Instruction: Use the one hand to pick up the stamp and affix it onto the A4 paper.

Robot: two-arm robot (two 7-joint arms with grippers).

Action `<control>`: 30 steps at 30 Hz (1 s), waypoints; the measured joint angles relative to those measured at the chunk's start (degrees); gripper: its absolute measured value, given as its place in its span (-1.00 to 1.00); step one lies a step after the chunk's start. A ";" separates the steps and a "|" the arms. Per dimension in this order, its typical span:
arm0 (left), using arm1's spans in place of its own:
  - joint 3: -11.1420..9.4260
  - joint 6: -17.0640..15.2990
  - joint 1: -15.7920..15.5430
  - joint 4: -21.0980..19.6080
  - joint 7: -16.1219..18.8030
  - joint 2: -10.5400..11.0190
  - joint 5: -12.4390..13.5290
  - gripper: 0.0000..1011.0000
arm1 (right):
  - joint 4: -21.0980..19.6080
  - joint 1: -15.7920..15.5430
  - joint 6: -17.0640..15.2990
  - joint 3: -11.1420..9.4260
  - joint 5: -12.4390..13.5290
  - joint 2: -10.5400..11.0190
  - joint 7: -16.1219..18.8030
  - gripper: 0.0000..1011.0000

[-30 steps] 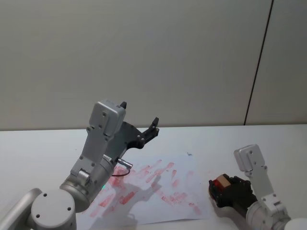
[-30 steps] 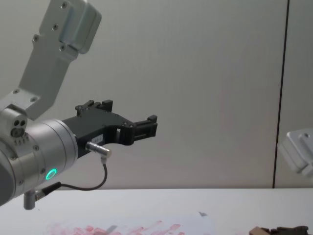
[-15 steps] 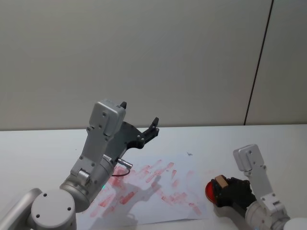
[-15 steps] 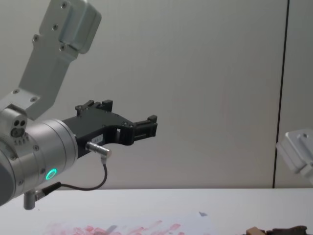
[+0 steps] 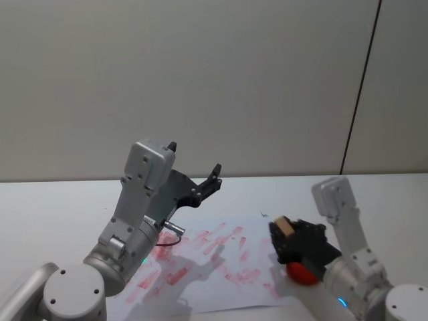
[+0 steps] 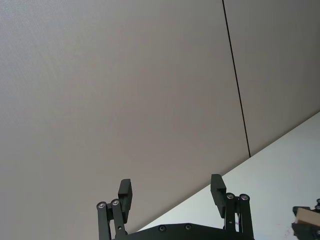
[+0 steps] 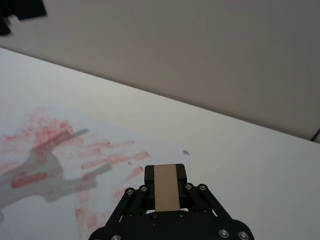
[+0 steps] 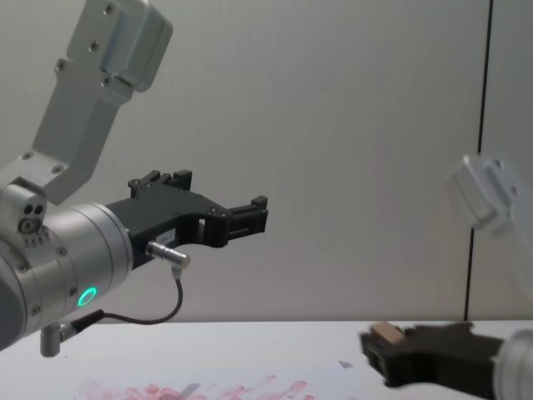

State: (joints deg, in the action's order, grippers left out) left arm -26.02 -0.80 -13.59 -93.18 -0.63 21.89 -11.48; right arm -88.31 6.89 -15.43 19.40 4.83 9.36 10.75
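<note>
A plain pale grey wall [image 5: 200,80] takes up the far half of the scene, crossed on the right by one thin dark vertical seam [image 5: 361,87]. Below it lies a white bench [image 5: 53,200], cut off at the near edge.

The bulky silver left arm [image 5: 144,194] rises from the near left corner, its base cut off, with a green glowing ring [image 8: 86,296] on the wrist. It is parked high above the bench. The left pincer [image 6: 171,185] points at the wall with its two black fingers spread wide and nothing between them.

The A4 paper [image 5: 234,257] lies flat on the bench at centre, white and covered in smeared red-pink prints. The left arm hides its near left part and casts a shadow across it.

The slimmer pale right arm [image 5: 348,227] comes in from the near right corner, partly cut off. The right pincer [image 5: 283,234] is closed on the stamp [image 7: 168,190], a small light-brown wooden block whose tan squared end faces up and forward. It sits just beside the paper's right edge; whether it is over the sheet or just off it is hard to make out.

A red rounded shape [image 5: 301,273] lies under the right pincer, mostly hidden.

A small white label [image 8: 166,237] on the left pincer's body is too small to read.
</note>
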 joint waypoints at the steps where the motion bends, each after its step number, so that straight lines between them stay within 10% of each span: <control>1: 0.00 0.00 0.00 0.00 0.00 0.00 0.00 0.98 | 0.00 0.00 0.00 0.00 0.00 0.00 0.00 -0.57; 30: 0.00 0.00 0.00 0.00 0.00 0.01 0.00 0.98 | 13.09 7.95 -7.65 5.90 -5.90 -7.96 9.18 -0.57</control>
State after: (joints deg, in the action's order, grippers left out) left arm -26.02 -0.80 -13.58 -93.17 -0.63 21.90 -11.48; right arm -75.22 14.83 -23.08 25.30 -1.06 1.40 19.93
